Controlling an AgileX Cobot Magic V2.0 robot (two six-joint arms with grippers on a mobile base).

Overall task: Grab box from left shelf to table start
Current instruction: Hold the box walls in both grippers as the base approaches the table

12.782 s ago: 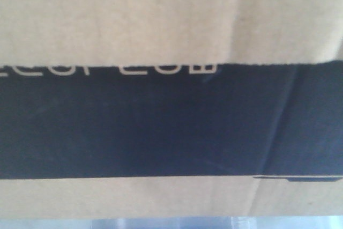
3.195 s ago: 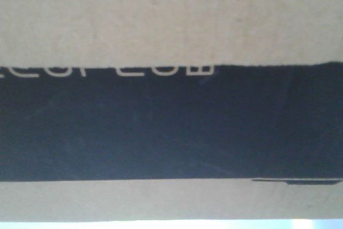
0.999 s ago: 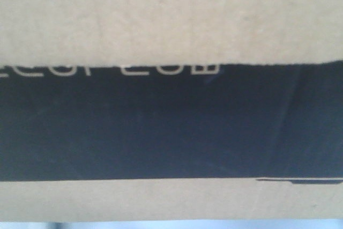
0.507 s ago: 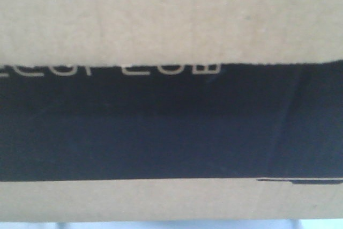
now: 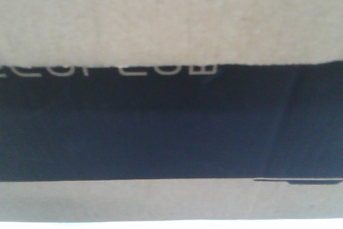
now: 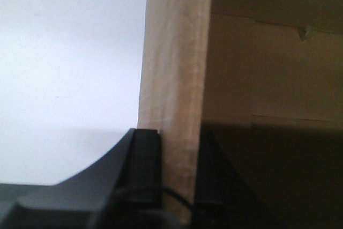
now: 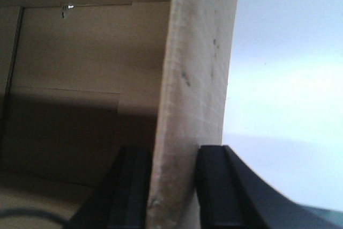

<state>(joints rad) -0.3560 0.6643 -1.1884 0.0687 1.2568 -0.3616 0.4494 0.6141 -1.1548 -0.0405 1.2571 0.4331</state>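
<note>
My left tool (image 6: 179,146) was clenched on the left wall of the box (image 5: 171,25), and my right tool (image 7: 172,156) on its right wall, each straddling the top edge. The box filled the front view, near me. White table (image 6: 64,52) showed beyond both walls. It was matte corrugated board with a black printed panel (image 5: 171,127). I judged it bulky, probably light, its thin walls stiff but bendable.

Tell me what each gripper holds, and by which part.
Both hold the box. The left gripper clamps one cardboard panel edge, the right gripper another, each with a finger on either side.
</note>
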